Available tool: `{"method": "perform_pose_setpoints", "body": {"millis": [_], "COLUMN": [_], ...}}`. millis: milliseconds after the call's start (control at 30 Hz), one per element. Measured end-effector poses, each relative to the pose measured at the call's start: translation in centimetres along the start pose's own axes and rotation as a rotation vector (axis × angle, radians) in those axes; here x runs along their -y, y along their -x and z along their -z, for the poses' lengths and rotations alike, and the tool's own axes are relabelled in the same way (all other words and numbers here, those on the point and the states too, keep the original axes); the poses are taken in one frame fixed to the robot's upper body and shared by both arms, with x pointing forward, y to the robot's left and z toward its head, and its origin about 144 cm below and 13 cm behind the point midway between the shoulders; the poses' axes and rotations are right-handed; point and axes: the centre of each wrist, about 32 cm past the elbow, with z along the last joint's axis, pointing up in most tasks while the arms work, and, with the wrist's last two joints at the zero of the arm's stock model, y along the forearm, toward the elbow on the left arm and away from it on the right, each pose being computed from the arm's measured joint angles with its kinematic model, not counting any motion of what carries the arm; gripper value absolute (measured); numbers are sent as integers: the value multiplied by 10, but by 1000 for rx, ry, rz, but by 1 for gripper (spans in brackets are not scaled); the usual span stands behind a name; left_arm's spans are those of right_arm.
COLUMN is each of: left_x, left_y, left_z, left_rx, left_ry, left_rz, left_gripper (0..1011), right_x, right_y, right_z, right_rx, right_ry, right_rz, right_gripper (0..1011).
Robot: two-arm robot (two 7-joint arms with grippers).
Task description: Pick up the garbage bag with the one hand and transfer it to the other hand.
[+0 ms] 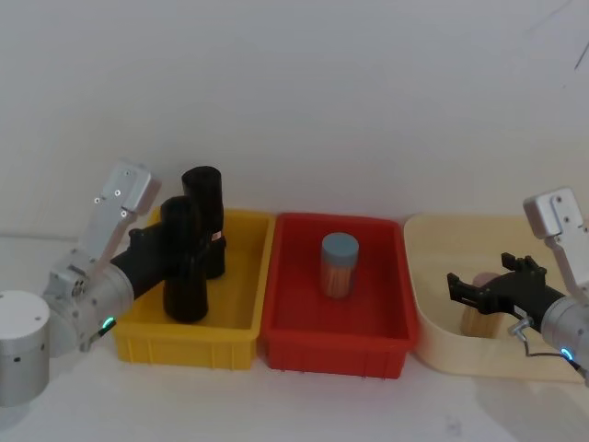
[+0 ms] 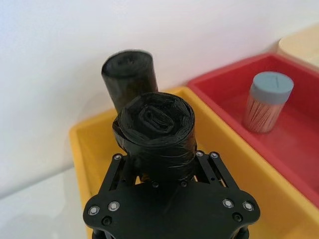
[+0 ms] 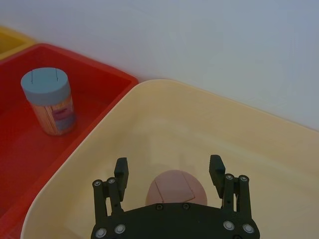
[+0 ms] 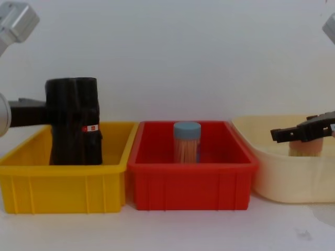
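A bare white wall (image 1: 304, 92) stands behind the left pincer (image 1: 180, 262); beneath it spreads a white tabletop (image 1: 322, 410), evenly lit, with only faint shadows.

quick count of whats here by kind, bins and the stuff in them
bins: 3, yellow bin, red bin, cream bin
black rolls: 2, plain roll, stickered roll
jars: 2, blue-lid jar, pink-top jar
total: 7
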Motion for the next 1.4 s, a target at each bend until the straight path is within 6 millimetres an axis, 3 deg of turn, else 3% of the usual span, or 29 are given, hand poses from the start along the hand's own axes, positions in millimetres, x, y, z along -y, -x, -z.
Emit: {"method": "perform_pose_setpoints", "body": {"millis": [833,1400], "left_x": [9,39], "left_y": [3,26], "left_z": [-73,-83], "left_rx": [7,-9], "left_ry": [225,202], "left_rz": [81,244], "left_gripper": [377,377], "right_x": [0,0], "right_y": [0,0], "right_z": [0,0], "right_rx": [0,0], "right_ry": [0,0], "right_rz": [0,0], "right_gripper": [1001,1001]}}
